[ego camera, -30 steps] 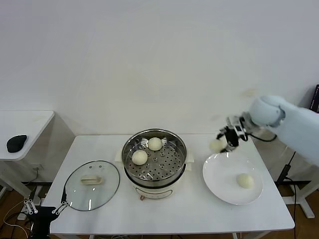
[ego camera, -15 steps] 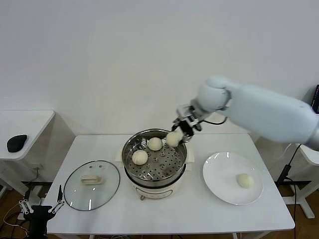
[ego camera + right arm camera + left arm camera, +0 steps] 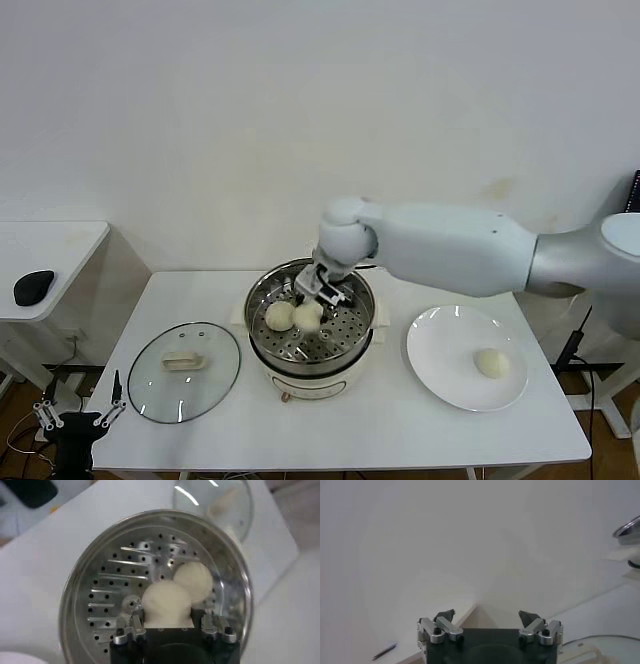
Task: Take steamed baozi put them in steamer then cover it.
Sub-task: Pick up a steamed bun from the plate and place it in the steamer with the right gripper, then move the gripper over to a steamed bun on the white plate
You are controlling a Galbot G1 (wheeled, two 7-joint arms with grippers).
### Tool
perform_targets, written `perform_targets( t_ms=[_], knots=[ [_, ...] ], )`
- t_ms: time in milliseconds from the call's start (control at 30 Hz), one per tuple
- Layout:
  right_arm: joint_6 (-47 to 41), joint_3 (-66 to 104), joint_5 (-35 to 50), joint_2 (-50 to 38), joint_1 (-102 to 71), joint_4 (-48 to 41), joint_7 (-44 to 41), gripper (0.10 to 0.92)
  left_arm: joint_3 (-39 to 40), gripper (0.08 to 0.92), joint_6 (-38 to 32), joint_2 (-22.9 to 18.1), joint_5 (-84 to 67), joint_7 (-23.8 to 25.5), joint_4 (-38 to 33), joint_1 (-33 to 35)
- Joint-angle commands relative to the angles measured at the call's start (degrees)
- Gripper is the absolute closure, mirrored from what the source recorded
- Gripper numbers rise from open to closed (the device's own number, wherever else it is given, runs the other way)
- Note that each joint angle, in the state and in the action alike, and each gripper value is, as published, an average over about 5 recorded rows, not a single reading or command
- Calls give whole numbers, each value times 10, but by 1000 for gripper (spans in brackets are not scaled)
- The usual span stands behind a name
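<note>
Head view: right gripper (image 3: 311,312) fingers pinching bao (image 3: 167,605) over steamer (image 3: 355,340), touching neighbour bun (image 3: 194,578); release may roll it. Left gripper (image 3: 487,621) parked off desk, fingers spread.

cover (image 3: 185,371) left of steamer (image 3: 311,345) — plate (image 3: 440,375) right

No readable text or labels anywhere.

Our right arm reaches leftward across the scene.
Our right gripper (image 3: 311,303) is clamped; our left gripper (image 3: 487,622) hangs spread, near-left.
</note>
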Motion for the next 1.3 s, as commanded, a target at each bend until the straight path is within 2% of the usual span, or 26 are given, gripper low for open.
perform_targets(
  t_ms=[33,533,767,867,967,1300],
  knots=[
    [73,-25,-70,31,-11,7,1,448,-1,177,0,-1,-1,-1,2,0],
    [67,-22,-50,7,-8,44,-5,432,1,177,-1,-6,0,-1,8,-3],
    [66,-8,-50,-30,7,55,-16,260,4,177,0,-6,2,2,7,-7],
    [56,6,-42,-56,18,63,-19,213,5,177,1,-3,2,3,7,-9],
    [29,20,-25,-93,30,74,-14,204,2,177,2,5,0,3,8,-10],
    [-159,87,45,-264,36,132,-11,203,7,177,3,24,-1,5,11,-15]
  ],
)
